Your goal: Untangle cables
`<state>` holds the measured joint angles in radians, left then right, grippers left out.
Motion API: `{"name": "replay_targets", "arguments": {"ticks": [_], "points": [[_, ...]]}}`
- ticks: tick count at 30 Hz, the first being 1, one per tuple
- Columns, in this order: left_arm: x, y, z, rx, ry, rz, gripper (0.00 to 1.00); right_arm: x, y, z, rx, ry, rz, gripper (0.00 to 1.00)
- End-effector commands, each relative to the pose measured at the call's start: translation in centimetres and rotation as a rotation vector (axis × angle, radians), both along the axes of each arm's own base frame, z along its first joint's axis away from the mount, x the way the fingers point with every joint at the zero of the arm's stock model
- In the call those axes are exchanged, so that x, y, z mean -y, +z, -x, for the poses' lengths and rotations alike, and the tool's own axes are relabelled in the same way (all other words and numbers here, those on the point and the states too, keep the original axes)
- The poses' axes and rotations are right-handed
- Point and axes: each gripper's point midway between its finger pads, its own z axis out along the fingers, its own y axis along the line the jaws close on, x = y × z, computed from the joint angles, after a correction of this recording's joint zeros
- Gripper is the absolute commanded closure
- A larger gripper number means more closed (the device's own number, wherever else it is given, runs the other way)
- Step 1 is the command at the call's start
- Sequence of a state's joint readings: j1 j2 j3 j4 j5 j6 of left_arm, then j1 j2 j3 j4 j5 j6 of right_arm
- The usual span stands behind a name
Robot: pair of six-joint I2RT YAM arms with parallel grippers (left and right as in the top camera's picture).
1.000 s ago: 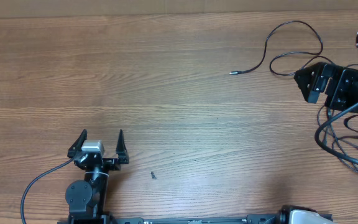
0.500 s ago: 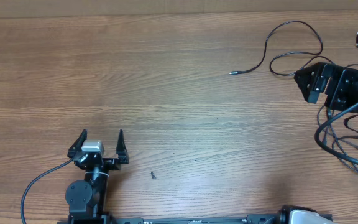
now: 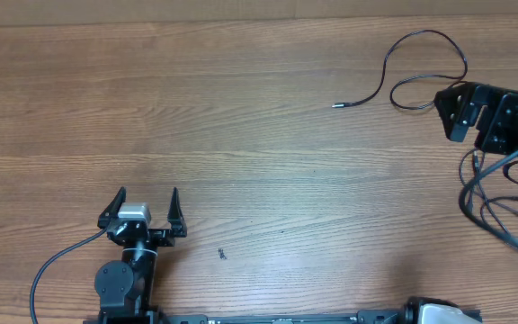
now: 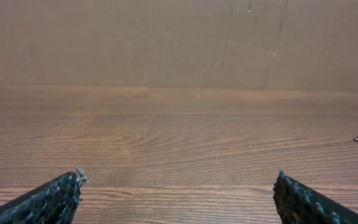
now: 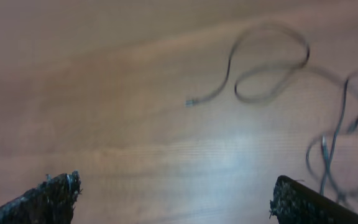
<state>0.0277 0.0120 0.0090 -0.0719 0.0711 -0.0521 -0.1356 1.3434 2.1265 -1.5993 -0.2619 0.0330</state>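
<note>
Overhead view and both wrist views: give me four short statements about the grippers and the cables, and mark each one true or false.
1. The left gripper is open with nothing between its fingers. True.
2. The right gripper is shut on a cable. False: it is open and holds nothing; the cables lie on the table.
3. One cable's plug end lies loose on the table, to the left of its loop. True.
4. The cables lie right beside the left gripper. False: they are at the far right of the table, by the right arm, well apart from the left gripper.
</note>
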Motion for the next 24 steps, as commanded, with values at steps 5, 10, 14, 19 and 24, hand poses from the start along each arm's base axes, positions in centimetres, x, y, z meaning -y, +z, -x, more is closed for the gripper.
{"name": "replay_targets", "arguments": {"ticks": [5, 10, 14, 19, 24], "points": [[0.0, 0.0, 0.0, 0.002, 0.002, 0.007, 0.0, -0.8, 5.2, 3.6, 0.286, 0.017, 0.036, 0.0], [0.0, -0.1, 0.0, 0.002, 0.003, 0.007, 0.0, -1.0, 5.2, 3.8, 0.4, 0.025, 0.047, 0.0], [0.0, -0.1, 0.0, 0.001, 0.003, 0.007, 0.01, -2.3, 3.9, 3.1, 0.507, 0.102, 0.018, 0.0], [0.0, -0.1, 0.0, 0.001, 0.002, 0.007, 0.0, -3.9, 2.1, 1.7, 0.691, 0.209, 0.005, 0.0], [0.0, -0.1, 0.0, 0.001, 0.003, 0.007, 0.0, -4.6, -1.8, 1.0, 0.85, 0.266, 0.005, 0.0]]}}
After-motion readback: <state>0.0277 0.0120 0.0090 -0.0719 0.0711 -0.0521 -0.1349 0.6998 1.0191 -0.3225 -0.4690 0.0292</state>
